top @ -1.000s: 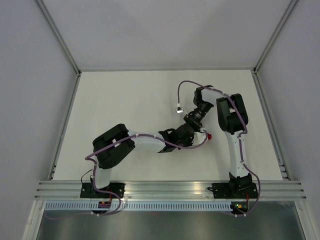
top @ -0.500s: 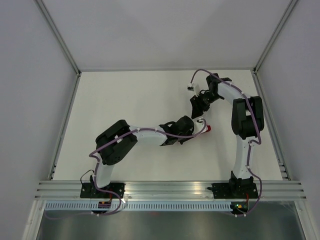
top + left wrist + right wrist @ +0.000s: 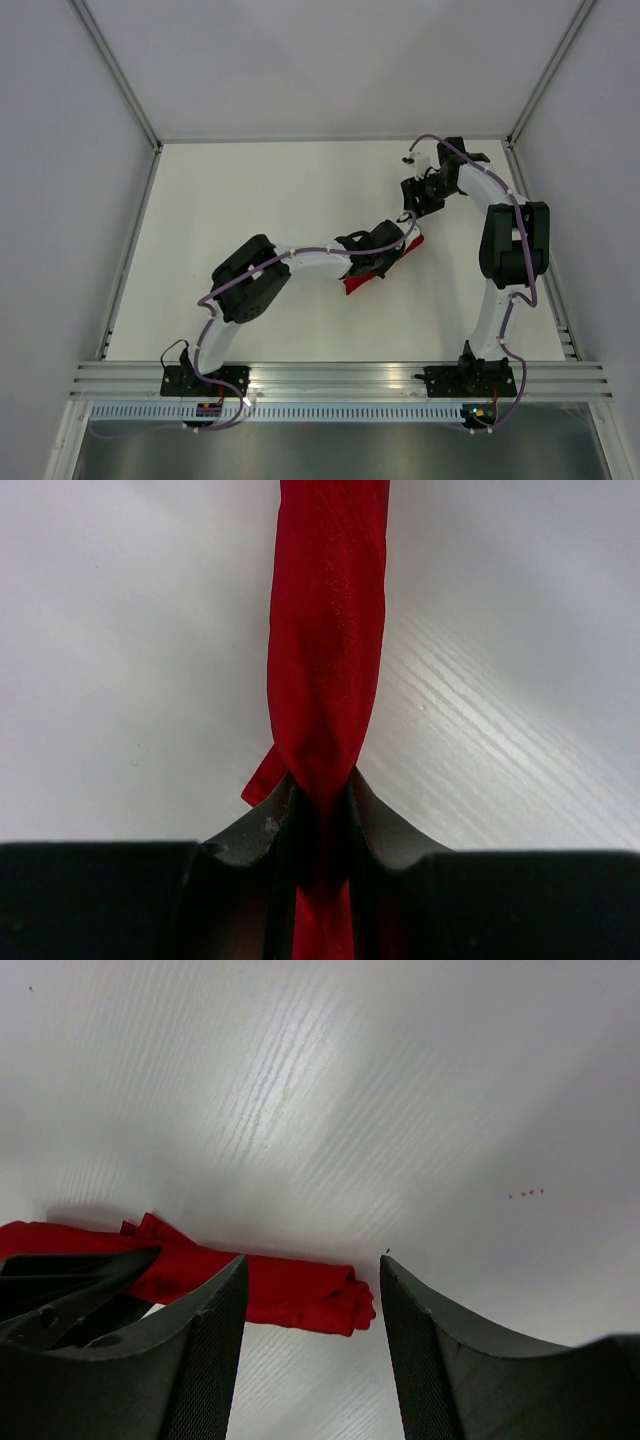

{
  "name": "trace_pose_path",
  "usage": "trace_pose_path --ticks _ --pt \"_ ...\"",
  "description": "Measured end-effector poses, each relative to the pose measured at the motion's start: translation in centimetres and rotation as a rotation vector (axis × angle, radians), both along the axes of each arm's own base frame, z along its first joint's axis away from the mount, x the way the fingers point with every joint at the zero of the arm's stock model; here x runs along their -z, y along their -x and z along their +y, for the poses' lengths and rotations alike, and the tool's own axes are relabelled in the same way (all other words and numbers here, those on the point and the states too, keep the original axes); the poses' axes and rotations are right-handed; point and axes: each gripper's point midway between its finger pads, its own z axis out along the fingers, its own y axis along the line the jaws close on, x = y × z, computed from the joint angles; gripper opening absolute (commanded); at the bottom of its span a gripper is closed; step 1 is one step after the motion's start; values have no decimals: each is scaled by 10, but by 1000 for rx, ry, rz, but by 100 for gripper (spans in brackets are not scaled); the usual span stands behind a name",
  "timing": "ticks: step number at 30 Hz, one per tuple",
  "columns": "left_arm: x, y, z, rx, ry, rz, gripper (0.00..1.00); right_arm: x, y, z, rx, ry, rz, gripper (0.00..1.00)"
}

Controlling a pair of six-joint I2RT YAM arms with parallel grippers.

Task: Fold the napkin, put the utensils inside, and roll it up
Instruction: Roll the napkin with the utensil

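Note:
The red napkin [image 3: 357,284] lies rolled into a long thin bundle on the white table, slanting from lower left to upper right. My left gripper [image 3: 384,256] is shut on its middle. In the left wrist view the roll [image 3: 328,630] runs straight up from between the closed fingers [image 3: 322,785]. My right gripper [image 3: 412,196] hovers farther back and to the right, open and holding nothing. In its view the roll's end [image 3: 300,1295] lies on the table beyond the gap of its jaws [image 3: 312,1260]. No utensils show in any view.
The white table [image 3: 250,210] is bounded by a metal rail along the near edge [image 3: 330,378] and grey walls at the sides and back. Purple cables loop along both arms.
The right gripper has opened wider and drawn back up and to the right, away from the napkin. The left arm has reached farther right, and more of the red roll now shows.

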Motion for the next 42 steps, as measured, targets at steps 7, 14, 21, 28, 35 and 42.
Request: trace_pose_path --ticks 7,14,21,28,35,42 --pt "0 -6 -8 -141 43 60 27 -3 7 -14 79 33 21 61" --pt "0 -10 -19 -244 97 112 28 16 31 -18 115 50 104 61" --pt "0 -12 -31 -292 133 148 28 19 31 -16 144 41 118 62" --pt "0 -12 -37 -327 159 174 29 31 26 -10 169 47 131 61" --pt "-1 -11 -39 -361 184 199 32 39 18 -8 198 70 144 60" --pt "-2 -9 -43 -360 200 219 43 41 5 -4 202 108 116 59"
